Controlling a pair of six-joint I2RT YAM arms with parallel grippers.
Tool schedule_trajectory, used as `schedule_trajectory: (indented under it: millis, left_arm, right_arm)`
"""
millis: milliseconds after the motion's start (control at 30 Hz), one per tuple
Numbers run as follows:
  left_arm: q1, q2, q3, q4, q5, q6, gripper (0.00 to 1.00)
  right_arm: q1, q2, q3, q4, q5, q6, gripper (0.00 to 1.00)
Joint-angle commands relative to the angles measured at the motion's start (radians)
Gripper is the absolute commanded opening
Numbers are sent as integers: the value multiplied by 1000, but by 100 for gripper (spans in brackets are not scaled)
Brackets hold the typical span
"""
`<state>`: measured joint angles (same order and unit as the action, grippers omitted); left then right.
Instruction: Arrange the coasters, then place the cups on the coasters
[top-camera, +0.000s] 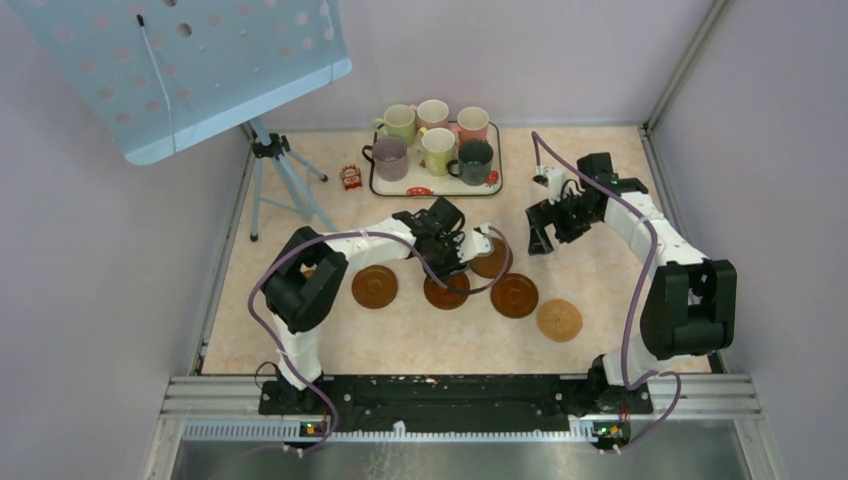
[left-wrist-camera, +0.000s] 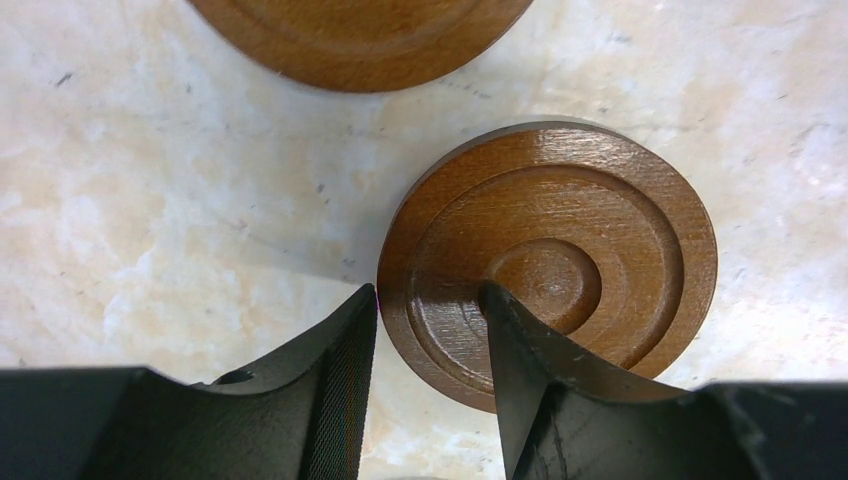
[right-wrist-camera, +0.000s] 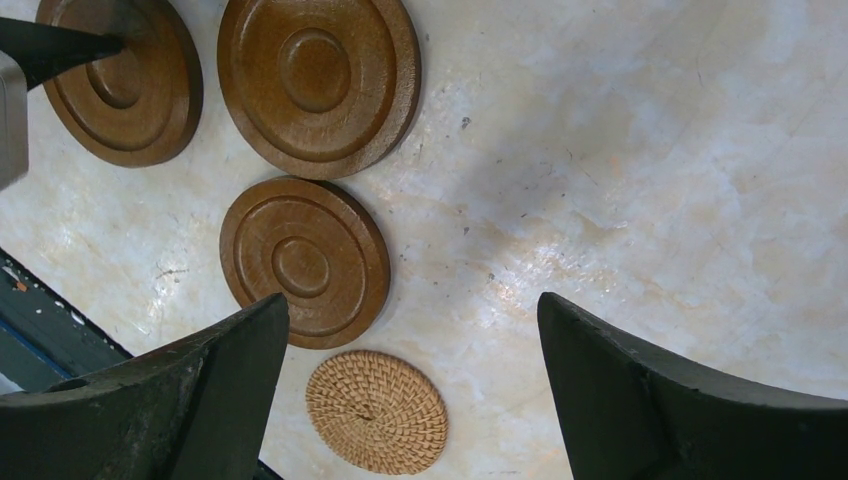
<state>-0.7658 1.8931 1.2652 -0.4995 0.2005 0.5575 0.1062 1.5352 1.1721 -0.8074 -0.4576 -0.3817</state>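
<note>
**Ben:** What was the left hand (left-wrist-camera: 430, 290) doing?

**Mia:** Its two black fingers (left-wrist-camera: 330, 370) stood one on each side of a coaster's (left-wrist-camera: 600, 220) rim. One was at the outside edge and one was on top, near the middle bump. I could not tell if they pinched tight.

**Ben:** Which step was that?

**Mia:** Arranging the coasters, I think. No cup sat on one yet.

**Ben:** What was the coaster like?

**Mia:** It was round and flat, made of hard, shiny brown wood. Rings were cut in it like ripples.

**Ben:** What did the next move need?

**Mia:** I think it needed a firm pinch on that thin rim, then a move to a free spot. Smooth wood could slip.

**Ben:** What was farther out?

**Mia:** Another brown coaster (left-wrist-camera: 360, 40) lay at 12 o'clock, near but apart. From above, a lighter woven coaster (top-camera: 559, 320) lay at 4 o'clock, bumpy like a basket. The right hand (right-wrist-camera: 413, 310) hung over the pale tabletop (top-camera: 420, 345), its fingers wide apart and holding nothing.

**Ben:** Where were the cups?

**Mia:** The cups (top-camera: 438, 148) sat on a white tray (top-camera: 498, 155) at 12 o'clock, well apart from the coasters.
</note>
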Motion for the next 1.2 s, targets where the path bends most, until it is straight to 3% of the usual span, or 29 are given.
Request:
schedule_trajectory:
  millis: [0,433,533,767,1167]
  left_arm:
    - [37,-31,-33,-19,-53,43,50]
    - [44,-69,-69,-28,-33,43,52]
    - [45,-73,-48,-40,-27,28,58]
    - [46,-117,56,-79,51,-24,83]
    - [153,-326,-21,65,274,-135,89]
  right_arm:
    - [-6,-13,2,10,-18,-14,92]
    - [-5,-13,-2,9,-21,-19,92]
    - [-6,-13,-1,4,-22,-24,92]
    - [-1,-23,-23,45,-39,0,90]
    - [136,-58,-142,167,57,-18,85]
